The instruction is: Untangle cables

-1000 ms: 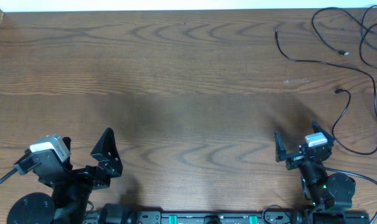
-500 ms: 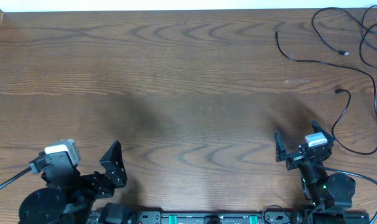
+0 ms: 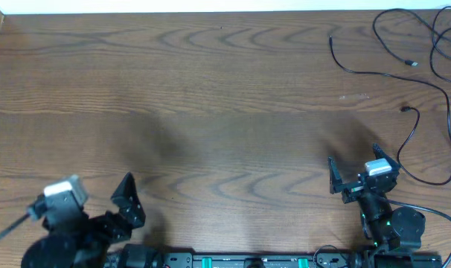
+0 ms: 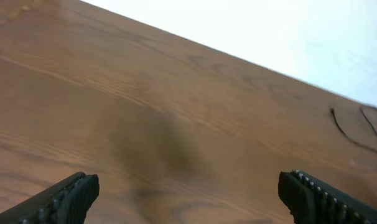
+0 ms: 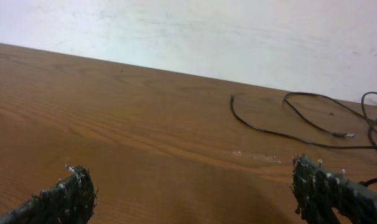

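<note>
The cables (image 3: 423, 82) lie spread out in the upper right of the overhead frame, on the wooden table (image 3: 210, 97). They look loose, not knotted up tight. The left gripper (image 3: 99, 205) sits low at the bottom left, jaws wide and holding nothing. The right gripper (image 3: 359, 175) sits at the bottom right, near the cables, also wide and holding nothing. Only the right one seems parked out of the way. I can read no words or labels anywhere

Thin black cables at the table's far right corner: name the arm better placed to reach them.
Right. The open right gripper sits just below the thin black cables; the left gripper is across the wooden table.
</note>
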`<control>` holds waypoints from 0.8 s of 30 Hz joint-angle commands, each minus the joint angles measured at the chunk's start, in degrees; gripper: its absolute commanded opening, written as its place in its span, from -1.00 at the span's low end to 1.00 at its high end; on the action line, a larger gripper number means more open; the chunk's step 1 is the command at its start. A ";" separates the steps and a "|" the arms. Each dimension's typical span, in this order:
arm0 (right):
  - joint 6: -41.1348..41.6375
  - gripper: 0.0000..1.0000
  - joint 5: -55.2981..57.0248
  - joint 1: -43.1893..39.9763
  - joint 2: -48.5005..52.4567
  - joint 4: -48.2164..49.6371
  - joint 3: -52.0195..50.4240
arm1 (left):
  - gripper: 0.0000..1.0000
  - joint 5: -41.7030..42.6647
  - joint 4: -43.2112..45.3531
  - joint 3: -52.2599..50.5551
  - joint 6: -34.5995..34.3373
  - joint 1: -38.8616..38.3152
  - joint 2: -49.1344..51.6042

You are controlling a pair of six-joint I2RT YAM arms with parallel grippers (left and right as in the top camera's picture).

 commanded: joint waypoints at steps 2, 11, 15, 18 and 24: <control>-0.39 0.99 0.46 -0.37 -0.39 0.11 -0.42 | 0.96 -0.55 -0.15 -4.61 0.76 4.09 -7.43; -0.39 0.98 0.46 -0.37 -0.39 0.09 -0.42 | 0.95 -0.48 3.67 -15.72 0.74 6.21 -19.02; -0.39 0.99 0.44 -0.37 -0.39 0.09 -0.44 | 0.95 -0.48 7.26 -21.59 0.74 6.21 -22.71; -0.39 0.99 0.44 -0.37 -0.39 0.09 -0.42 | 0.95 -0.48 11.67 -25.35 0.76 6.16 -22.67; -0.39 0.99 0.46 -0.35 -0.39 0.09 -0.42 | 0.96 -0.50 25.09 -33.64 0.79 6.16 -22.62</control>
